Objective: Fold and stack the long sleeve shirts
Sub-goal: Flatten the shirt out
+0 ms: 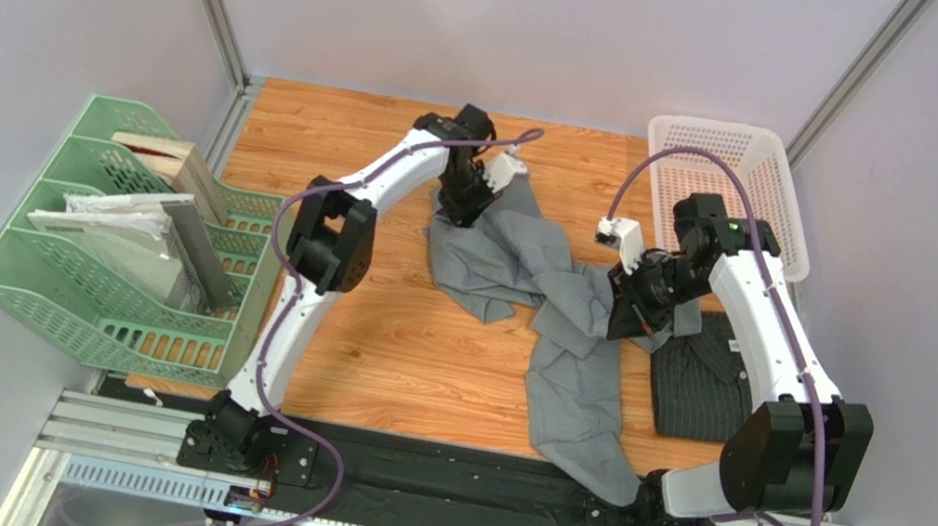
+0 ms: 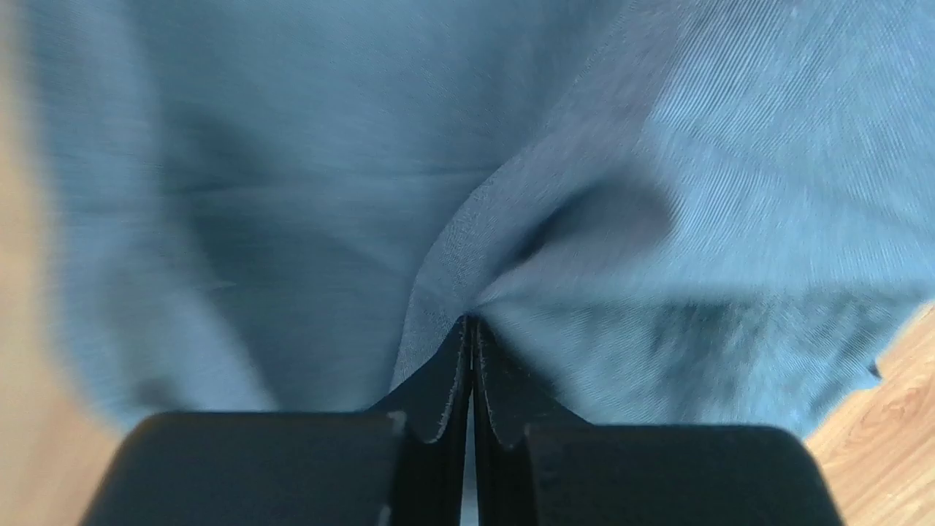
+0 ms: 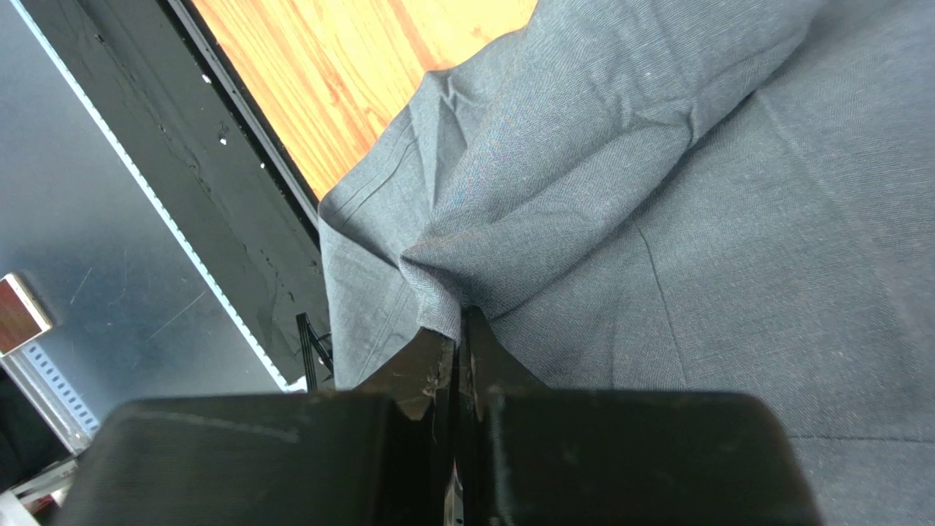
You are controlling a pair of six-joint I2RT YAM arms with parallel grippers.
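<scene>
The mid-grey long sleeve shirt [image 1: 574,372] lies crumpled across the middle of the wooden table, one end trailing over the near edge by the right arm's base. My left gripper [image 1: 460,205] is at its far end, shut on a pinched fold of the grey cloth [image 2: 274,164] right at the tips [image 2: 472,324]. My right gripper [image 1: 633,320] is over the shirt's right side, shut on a fold [image 3: 680,197] that bunches at its tips [image 3: 461,324]. The dark charcoal shirt [image 1: 701,382] lies folded flat under the right arm.
A white mesh basket [image 1: 765,197] stands at the back right corner. A green file rack [image 1: 103,290] holding papers and a board sits off the table's left edge. The black base rail [image 1: 455,480] runs along the near edge.
</scene>
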